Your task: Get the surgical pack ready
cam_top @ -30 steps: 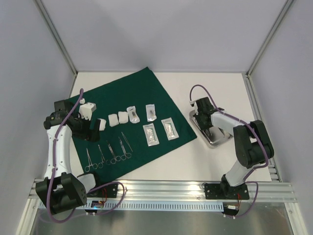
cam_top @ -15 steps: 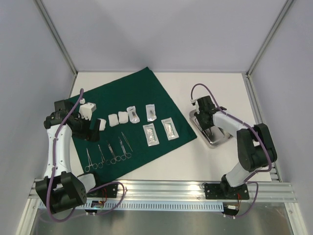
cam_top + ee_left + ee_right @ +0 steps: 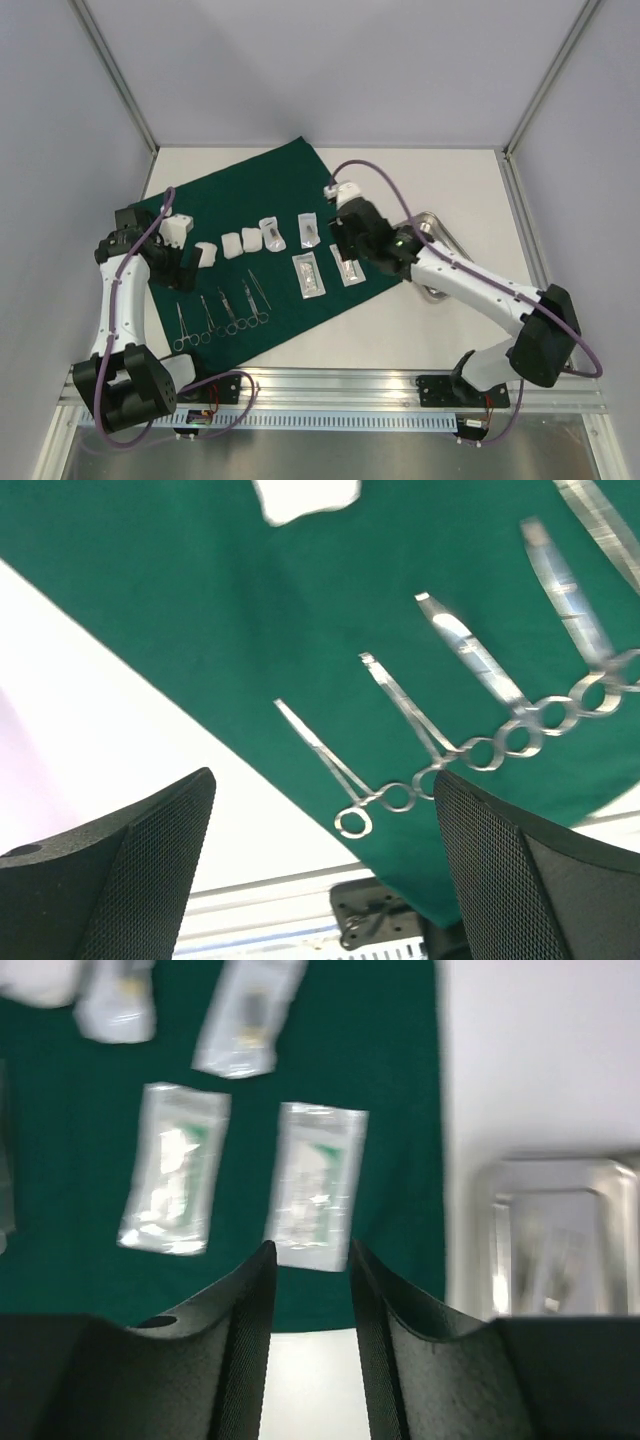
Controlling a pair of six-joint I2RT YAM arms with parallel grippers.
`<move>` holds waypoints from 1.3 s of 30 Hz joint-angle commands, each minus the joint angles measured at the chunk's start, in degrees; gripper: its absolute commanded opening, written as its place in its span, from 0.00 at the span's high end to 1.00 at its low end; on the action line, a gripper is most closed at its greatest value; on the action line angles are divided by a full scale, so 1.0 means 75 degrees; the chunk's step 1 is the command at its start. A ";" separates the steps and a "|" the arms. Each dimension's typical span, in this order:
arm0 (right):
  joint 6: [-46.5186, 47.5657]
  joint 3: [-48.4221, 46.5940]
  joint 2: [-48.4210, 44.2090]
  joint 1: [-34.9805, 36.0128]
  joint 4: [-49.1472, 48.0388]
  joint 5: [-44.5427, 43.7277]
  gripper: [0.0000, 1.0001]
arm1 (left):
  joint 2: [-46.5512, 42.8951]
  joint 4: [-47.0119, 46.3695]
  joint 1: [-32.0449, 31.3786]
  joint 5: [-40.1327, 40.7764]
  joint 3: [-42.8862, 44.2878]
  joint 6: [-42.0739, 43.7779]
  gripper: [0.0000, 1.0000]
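Moved: right gripper (image 3: 308,1260) has swung from the shallow steel tray (image 3: 560,1172) to the large dark green cloth's (image 3: 250,200) right edge.
Right jaws: narrowly parted, empty, above two flat clear pouches (image 3: 318,1185).
Left side: left gripper (image 3: 322,780) spread wide over ring-handled steel instruments (image 3: 450,720) near the cloth's front edge.
Tray: on bare white table (image 3: 450,180) beside cloth; contents blurred, possibly instruments.

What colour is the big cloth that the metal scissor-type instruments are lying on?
Plain dark green; the large flat cloth shows best in the top external view.
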State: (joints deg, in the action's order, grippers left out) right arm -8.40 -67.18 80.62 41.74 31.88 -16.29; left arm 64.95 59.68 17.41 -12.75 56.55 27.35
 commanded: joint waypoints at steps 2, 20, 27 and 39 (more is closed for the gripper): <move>-0.1199 -0.1049 0.1280 0.1849 -0.0734 -0.0277 0.60 | 0.0141 -0.0668 0.0046 0.1218 -0.0462 -0.0119 0.00; -0.1293 -0.5164 0.6371 0.3248 0.0003 0.0496 0.56 | -0.0375 -0.1020 0.1230 0.1243 -0.1412 0.0701 0.00; -0.1294 -0.5328 0.6899 0.3248 0.0097 0.0251 0.58 | -0.0351 -0.0915 0.1230 0.1056 -0.1295 0.0712 0.00; -0.1271 -0.5071 0.6035 0.3236 0.0121 -0.0159 1.00 | -0.0574 -0.0540 0.1230 0.0834 -0.1155 0.0818 0.00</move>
State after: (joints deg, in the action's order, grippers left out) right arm -18.37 -104.84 131.74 66.06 32.80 -15.03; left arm 62.30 53.78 26.30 -4.86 45.91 32.38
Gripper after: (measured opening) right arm 0.025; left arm 0.997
